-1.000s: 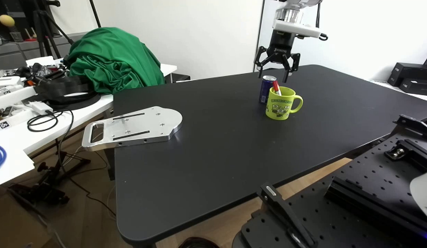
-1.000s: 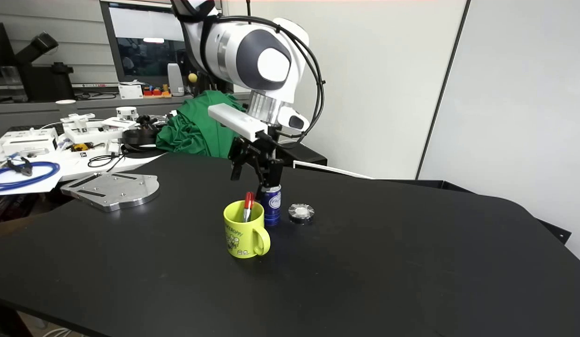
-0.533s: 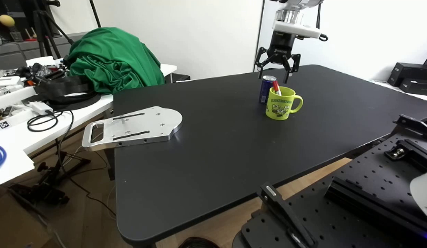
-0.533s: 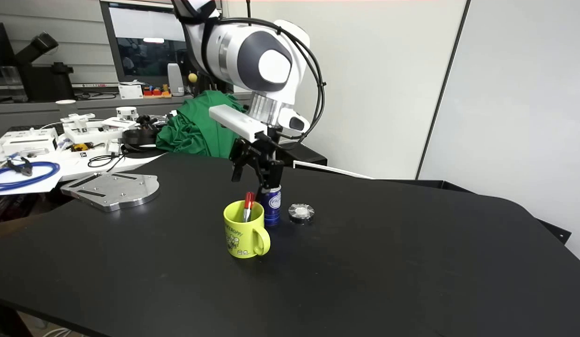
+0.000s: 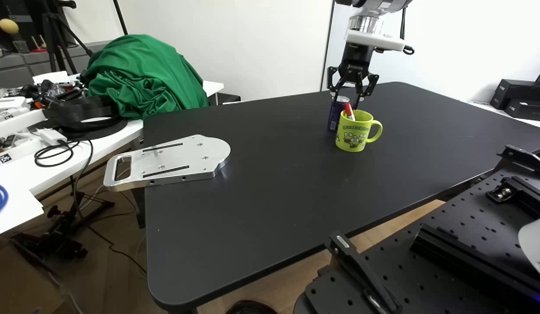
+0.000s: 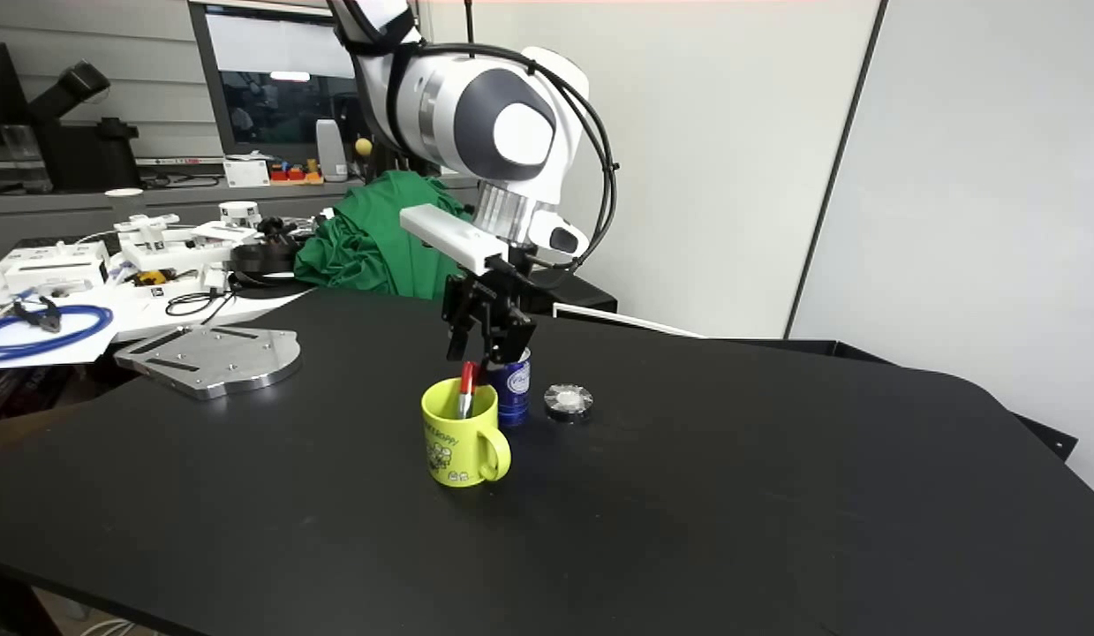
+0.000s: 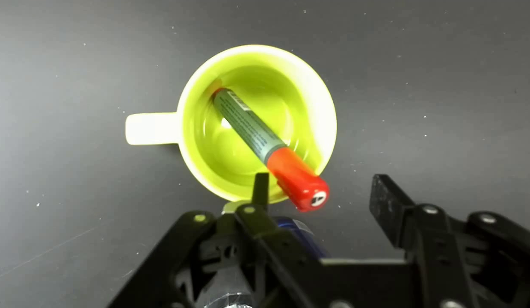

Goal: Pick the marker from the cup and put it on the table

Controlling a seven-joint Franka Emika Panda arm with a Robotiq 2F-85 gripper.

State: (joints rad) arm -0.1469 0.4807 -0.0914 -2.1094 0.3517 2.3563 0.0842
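The lime-green cup (image 7: 190, 164) stands upright on the black table (image 7: 440, 64); it shows in both exterior views (image 5: 353, 135) (image 6: 458, 442). The marker (image 7: 297, 177) leans inside it, red cap up and sticking out over the rim, grey-green barrel inside; its cap shows in both exterior views (image 5: 349, 111) (image 6: 467, 382). My gripper (image 7: 320, 188) is open, fingers partly closed in, above the cup's rim on the can side. In the wrist view the cap end lies between the fingers, near the left finger; I cannot tell whether they touch. The gripper also shows in both exterior views (image 5: 346, 102) (image 6: 471, 353).
A blue can (image 6: 514, 389) stands right beside the cup, under the gripper. A black roll with a white centre (image 6: 568, 402) lies near the can. A silver metal plate (image 5: 178, 159) lies at the table's edge. A cluttered white desk (image 5: 17, 174) stands beyond.
My gripper's fingers have come closer together but remain apart. The arm has moved slightly lower. The cup and marker have hardly moved.
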